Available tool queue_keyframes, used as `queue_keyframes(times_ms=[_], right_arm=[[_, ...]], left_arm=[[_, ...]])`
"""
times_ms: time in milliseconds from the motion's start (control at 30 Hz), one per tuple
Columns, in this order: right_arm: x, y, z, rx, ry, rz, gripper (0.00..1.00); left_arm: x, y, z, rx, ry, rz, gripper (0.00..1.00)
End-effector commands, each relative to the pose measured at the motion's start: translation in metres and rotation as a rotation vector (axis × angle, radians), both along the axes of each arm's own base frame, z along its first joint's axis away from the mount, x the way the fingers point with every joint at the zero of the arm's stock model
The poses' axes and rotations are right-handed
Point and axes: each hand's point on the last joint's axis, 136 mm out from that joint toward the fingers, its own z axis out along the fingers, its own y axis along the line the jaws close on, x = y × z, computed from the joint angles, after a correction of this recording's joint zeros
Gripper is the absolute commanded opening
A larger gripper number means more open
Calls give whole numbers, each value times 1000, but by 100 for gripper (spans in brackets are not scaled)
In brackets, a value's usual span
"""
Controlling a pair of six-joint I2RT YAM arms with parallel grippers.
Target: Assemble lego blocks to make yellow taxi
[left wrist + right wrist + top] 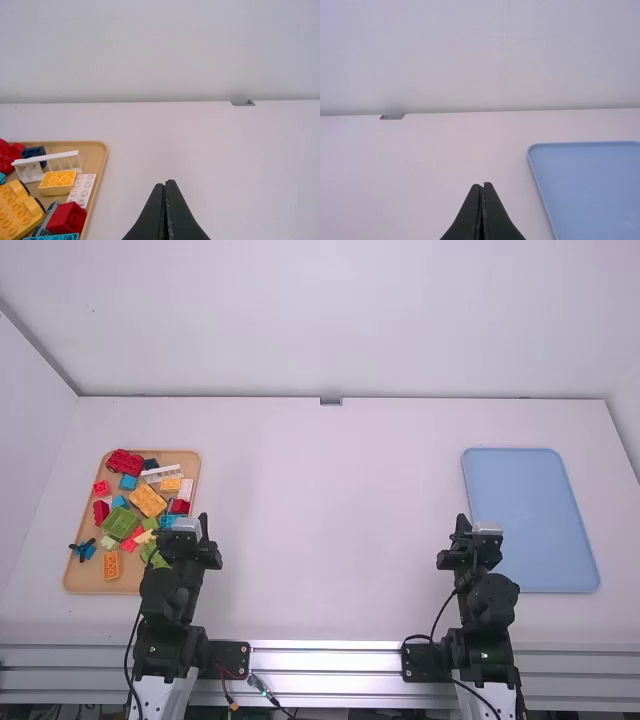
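Our left pincer [203,526] is closed, its two fingers pressed together down to the tips, and we have nothing between them. Our right pincer [462,524] is closed just the same way and holds nothing either. In the high view, we have the left one near the right edge of the tan tray [72,575], and the right one near the left side of the blue tray [535,515]. In our left wrist view, the left pincer [165,183] shows its fingertips well apart from the blocks, touching none of them.

The blocks for our taxi lie in the tan tray. We see the yellow wheeled block [19,211] with black wheels along its side, and close by it a smaller yellow block [58,183]. Beyond that smaller one stands the white barred piece [64,161], and beside it lies the white studded block [81,191]. Nearer us are a red block [66,218] and a turquoise block [60,237]. Farther left in the high view we find a green block [121,523], with an orange block [111,565] nearer the tray's front edge
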Motion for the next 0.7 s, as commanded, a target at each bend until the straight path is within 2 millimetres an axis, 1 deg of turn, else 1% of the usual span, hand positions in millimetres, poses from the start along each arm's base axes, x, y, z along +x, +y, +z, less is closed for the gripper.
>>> queue_keyframes(times_ms=[0,333,533,667], right_arm=[[0,0,0,0,-1,0,0],[0,1,6,-9,4,4,4],[3,3,18,-23,20,16,10],[7,5,30,-37,29,26,16]], left_arm=[[0,0,0,0,0,0,0],[0,4,6,3,8,24,4],[0,12,17,-6,41,61,10],[1,19,29,-22,81,90,16]])
